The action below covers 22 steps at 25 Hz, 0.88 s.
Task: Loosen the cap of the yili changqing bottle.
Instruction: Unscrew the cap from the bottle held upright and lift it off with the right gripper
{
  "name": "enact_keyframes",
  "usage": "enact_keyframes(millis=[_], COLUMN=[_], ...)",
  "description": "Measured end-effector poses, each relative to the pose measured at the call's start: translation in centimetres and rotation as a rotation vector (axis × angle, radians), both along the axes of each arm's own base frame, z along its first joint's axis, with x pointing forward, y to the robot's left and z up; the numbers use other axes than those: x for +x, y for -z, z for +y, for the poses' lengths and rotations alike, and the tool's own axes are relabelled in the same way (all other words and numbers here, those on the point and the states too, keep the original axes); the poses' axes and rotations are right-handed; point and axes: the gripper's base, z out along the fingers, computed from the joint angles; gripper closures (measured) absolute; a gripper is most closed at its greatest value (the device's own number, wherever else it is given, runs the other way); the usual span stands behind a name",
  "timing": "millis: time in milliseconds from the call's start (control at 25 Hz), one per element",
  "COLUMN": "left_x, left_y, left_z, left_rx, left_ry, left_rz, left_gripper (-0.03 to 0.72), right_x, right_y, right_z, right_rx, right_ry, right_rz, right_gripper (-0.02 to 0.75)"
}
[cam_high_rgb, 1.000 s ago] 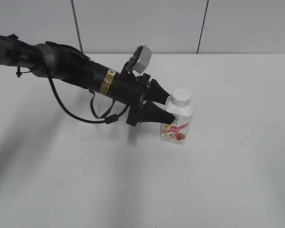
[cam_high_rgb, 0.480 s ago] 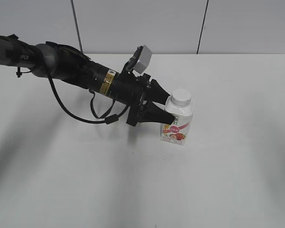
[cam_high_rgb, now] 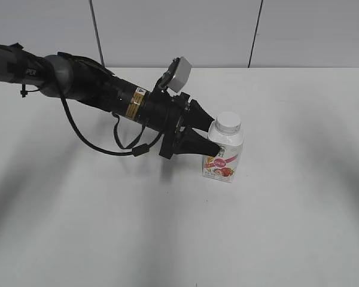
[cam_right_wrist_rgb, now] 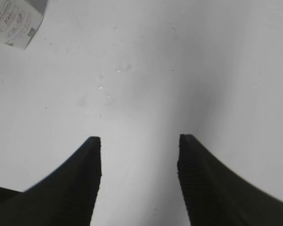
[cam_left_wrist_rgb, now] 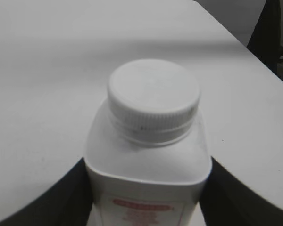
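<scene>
The left claw (cam_high_rgb: 212, 136) pinches the small white squarish yili changqing bottle (cam_high_rgb: 224, 156) mid-counter, bracing it; next, the spread, empty right claw (cam_right_wrist_rgb: 139, 146) must grip the round white plastic cap (cam_high_rgb: 228, 122).

Hardly any text reads clearly. The yili changqing bottle (cam_high_rgb: 223, 154) has a red-pink label w/ a pink banner, lettering too small to read (blurred in left wrist view too). Yellow sticker (cam_high_rgb: 133, 103) on left arm: print illegible.
</scene>
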Motion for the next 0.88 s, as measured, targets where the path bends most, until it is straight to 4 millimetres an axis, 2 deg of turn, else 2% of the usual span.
enact_keyframes(millis=[120, 320, 440, 520, 720, 880], left_x=[0.0, 0.0, 0.0, 0.0, 0.0, 0.0], left_y=[0.0, 0.0, 0.0, 0.0, 0.0, 0.0], left_z=[0.0, 0.0, 0.0, 0.0, 0.0, 0.0], left_rx=[0.000, 0.000, 0.000, 0.000, 0.000, 0.000], left_ry=[0.000, 0.001, 0.001, 0.001, 0.001, 0.001], left_rz=[0.000, 0.000, 0.000, 0.000, 0.000, 0.000], left_gripper=[0.273, 0.273, 0.273, 0.273, 0.274, 0.274], right_x=[2.0, 4.4, 5.2, 5.7, 7.0, 7.6], right_y=[0.0, -0.2, -0.5, -0.7, -0.1, 0.7], right_z=[1.2, 4.8, 7.4, 8.7, 10.7, 12.3], right_rx=[-0.009, -0.028, -0.061, -0.070, -0.047, -0.078], right_ry=[-0.087, -0.258, -0.436, -0.496, -0.545, -0.719], right_rz=[0.057, 0.052, 0.011, -0.008, -0.003, -0.029], right_gripper=[0.320, 0.320, 0.320, 0.320, 0.320, 0.296])
